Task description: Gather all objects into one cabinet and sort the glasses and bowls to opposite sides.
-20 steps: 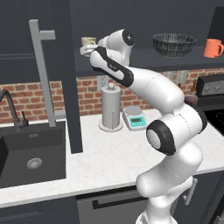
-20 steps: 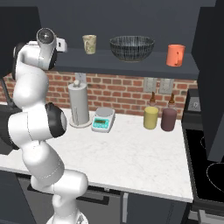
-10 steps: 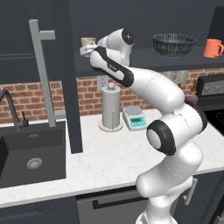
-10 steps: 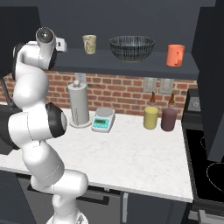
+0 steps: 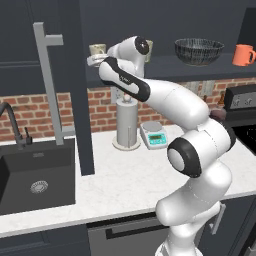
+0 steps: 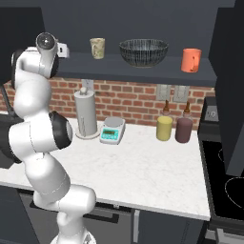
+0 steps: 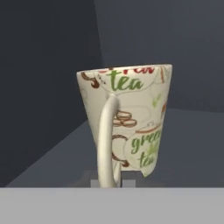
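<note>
On the left, the cabinet door (image 5: 75, 90) with its grey bar handle (image 5: 47, 82) stood open beside my fingers (image 7: 106, 180), pinched narrow on the handle of the patterned mug (image 7: 129, 120) at the shelf's (image 6: 143, 71) left end. Rightward along the shelf stood the small tumbler (image 6: 97, 48), the ribbed bowl (image 6: 143, 52) and the orange mug (image 6: 191, 60). Below, the table (image 6: 143, 167) carried a paper-towel roll (image 6: 86, 114), scale (image 6: 112, 130) and two bottles (image 6: 165, 127).

Hardly anything has changed: the arm (image 5: 170, 100) holds nearly the same reach at the shelf (image 5: 200, 64), and only the patterned mug there has moved, a little to the left.
</note>
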